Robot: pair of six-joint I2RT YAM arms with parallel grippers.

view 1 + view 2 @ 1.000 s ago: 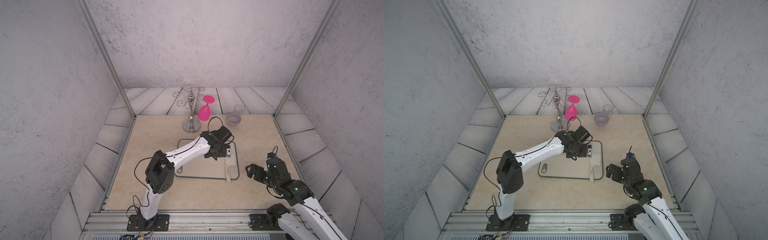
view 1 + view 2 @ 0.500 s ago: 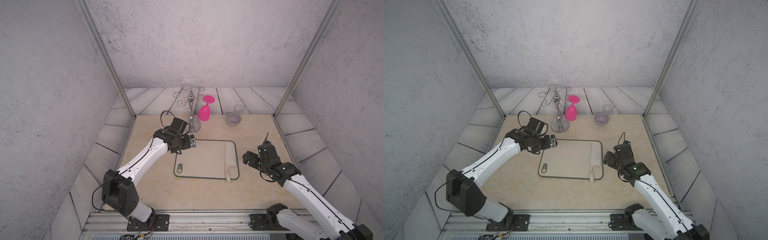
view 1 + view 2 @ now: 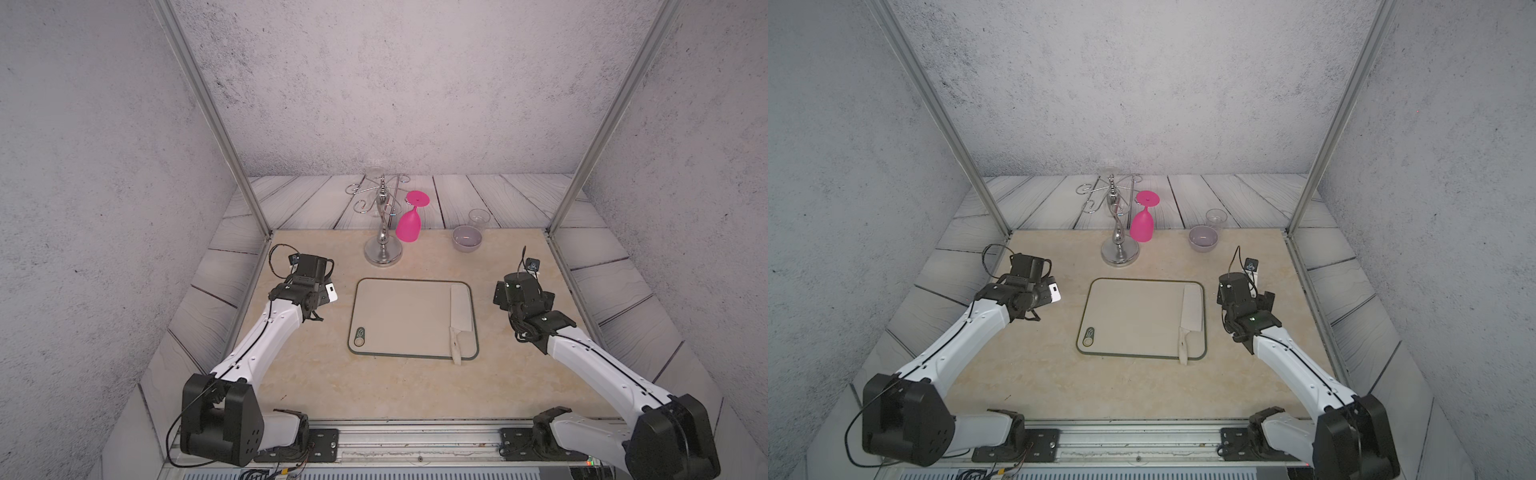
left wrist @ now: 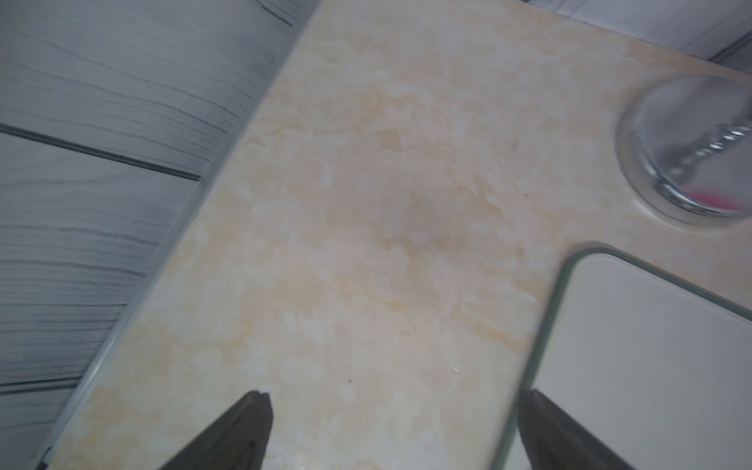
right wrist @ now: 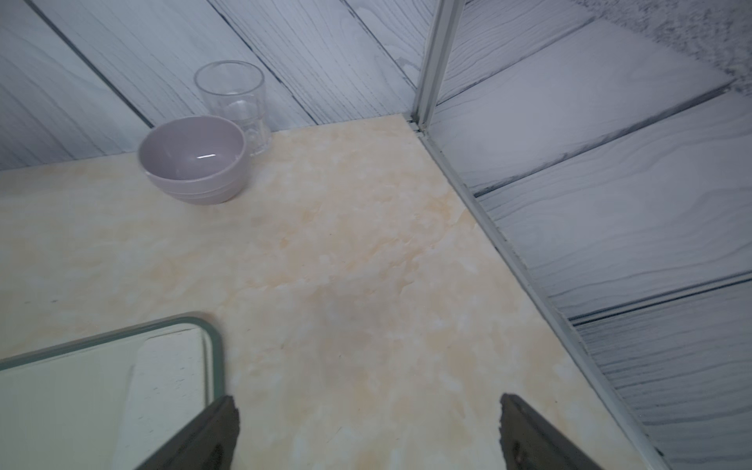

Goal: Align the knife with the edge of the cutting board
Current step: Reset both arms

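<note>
The cutting board [image 3: 399,318] [image 3: 1133,318], beige with a dark rim, lies flat mid-table in both top views. On it the knife [image 3: 460,309] [image 3: 1192,309] rests along the right edge, blade parallel to the rim, its handle tip past the near edge. My left gripper [image 3: 309,266] [image 4: 394,401] hovers left of the board, open and empty over bare table; the board's corner [image 4: 651,346] shows beside one finger. To the right of the board, my right gripper [image 3: 513,291] [image 5: 368,403] stands open and empty. The right wrist view shows the knife's blade [image 5: 162,386] by the board's far corner.
A silver glass stand [image 3: 383,245] with a pink wine glass [image 3: 409,224] hanging upside down stands behind the board. A lilac bowl [image 3: 467,239] [image 5: 193,158] and a clear cup [image 3: 478,218] [image 5: 232,93] sit at the back right. Metal frame posts bound the table's sides.
My left arm has swung off the board, from over the knife to the table left of it. The right arm has reached forward beside the board's right edge. The knife has not moved.
</note>
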